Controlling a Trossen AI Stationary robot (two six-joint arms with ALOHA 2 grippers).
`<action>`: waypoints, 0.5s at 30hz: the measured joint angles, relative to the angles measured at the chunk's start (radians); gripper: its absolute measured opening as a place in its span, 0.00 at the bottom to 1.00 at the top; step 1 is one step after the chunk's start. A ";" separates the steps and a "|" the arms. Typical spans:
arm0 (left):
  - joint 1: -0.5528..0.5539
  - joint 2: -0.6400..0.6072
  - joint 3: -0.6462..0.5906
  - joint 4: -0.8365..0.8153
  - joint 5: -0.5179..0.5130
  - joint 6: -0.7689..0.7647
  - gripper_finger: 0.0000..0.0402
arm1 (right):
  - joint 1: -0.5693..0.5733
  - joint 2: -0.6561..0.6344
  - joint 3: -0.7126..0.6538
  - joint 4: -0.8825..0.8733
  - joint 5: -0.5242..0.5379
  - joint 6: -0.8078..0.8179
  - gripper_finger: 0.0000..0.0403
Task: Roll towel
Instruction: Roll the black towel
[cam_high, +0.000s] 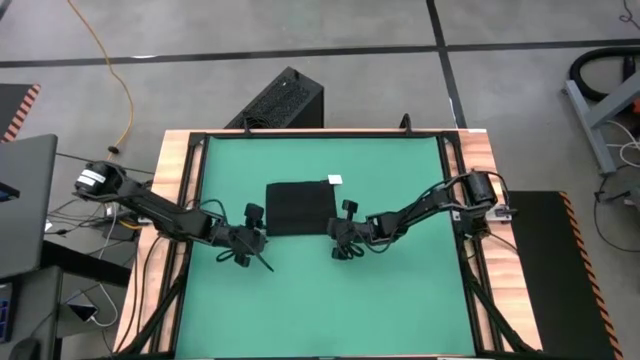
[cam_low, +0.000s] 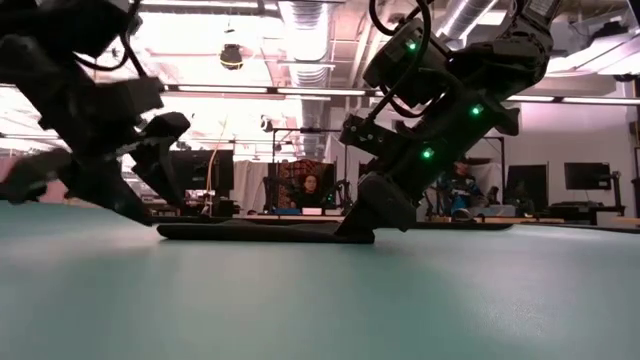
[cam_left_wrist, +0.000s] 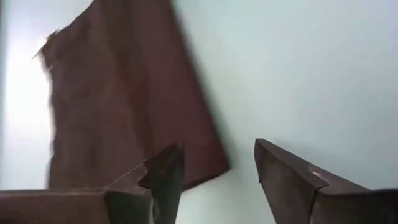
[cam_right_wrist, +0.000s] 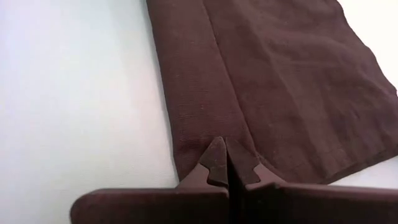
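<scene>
Lying folded flat near the middle of the green table (cam_high: 400, 300), the black towel (cam_high: 300, 207) sits between two tools at its near corners. The left tool (cam_high: 252, 258) stands with its fingers about half open and nothing between them, just off the towel's near left corner. The right tool (cam_high: 345, 250) has its fingers pressed fully together at the near right corner, tips down on the cloth's edge; whether any fabric is pinched between them cannot be told.

The risk from here is judged to be a lopsided roll: with only one corner under a tool, the cloth could skew or drag across the table rather than curl.

The towel is a neat dark rectangle, a lengthwise fold showing, its small white tag (cam_high: 334, 180) at the far right corner. No roll has begun.
</scene>
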 joint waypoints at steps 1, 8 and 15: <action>0.000 0.015 0.000 0.008 -0.016 0.000 0.48 | 0.000 0.000 0.000 0.000 0.000 0.000 0.01; 0.020 0.134 0.002 0.046 -0.054 -0.017 0.49 | 0.000 0.001 0.000 -0.001 -0.002 0.000 0.01; 0.022 0.226 0.002 0.120 -0.147 -0.021 0.45 | 0.005 0.002 0.000 -0.002 -0.003 0.001 0.01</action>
